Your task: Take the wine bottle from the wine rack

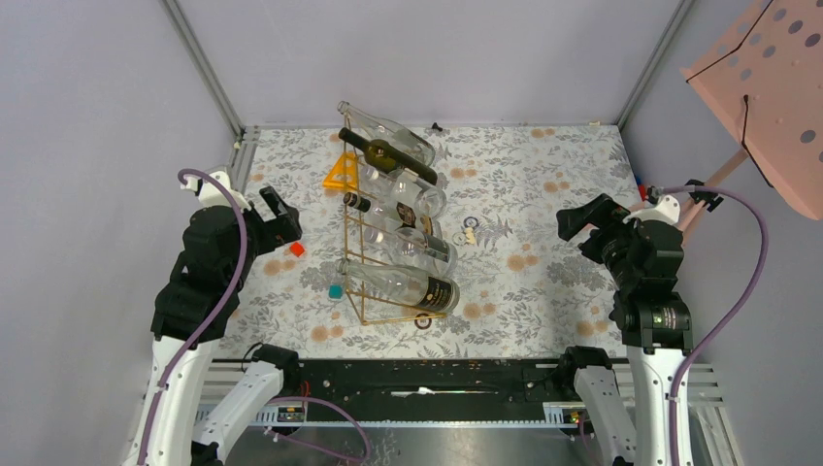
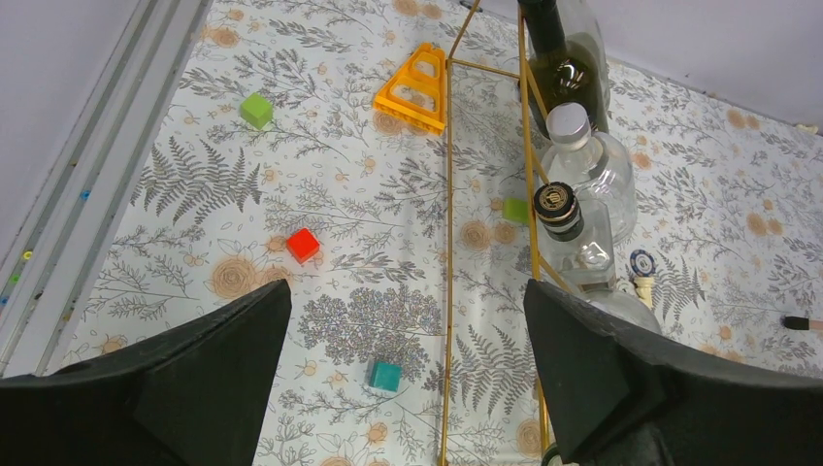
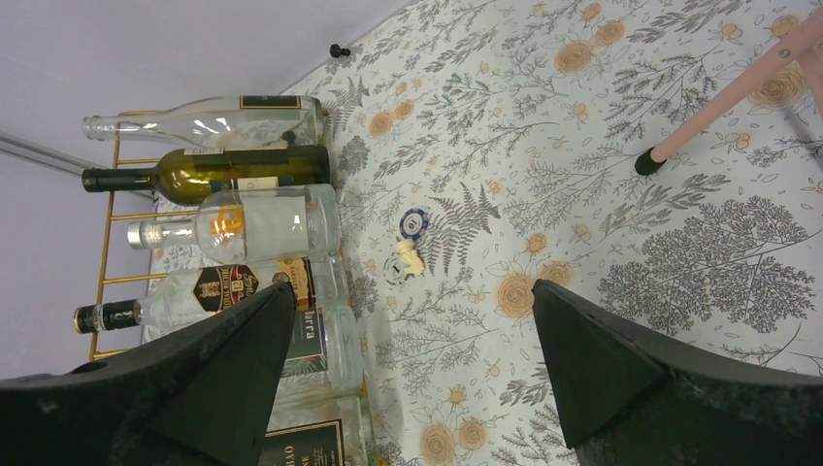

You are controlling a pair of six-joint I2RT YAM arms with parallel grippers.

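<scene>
A tall slanted gold wire wine rack [image 1: 354, 262] stands mid-table with several bottles lying across its rungs. A dark green wine bottle [image 1: 386, 155] lies second from the top; the others are clear glass. The rack's wires [image 2: 448, 243] and bottle caps show in the left wrist view, and the dark bottle [image 3: 209, 170] shows in the right wrist view. My left gripper [image 1: 281, 216] is open and empty, left of the rack. My right gripper [image 1: 580, 218] is open and empty, well right of the rack.
An orange triangle [image 1: 342, 172] lies left of the rack's top. A red cube [image 1: 297, 249], a teal cube [image 1: 336, 290] and a green cube [image 2: 256, 109] lie on the floral cloth. A poker chip [image 3: 415, 223] and small cork lie right of the rack. A pink stand [image 1: 767, 68] is at far right.
</scene>
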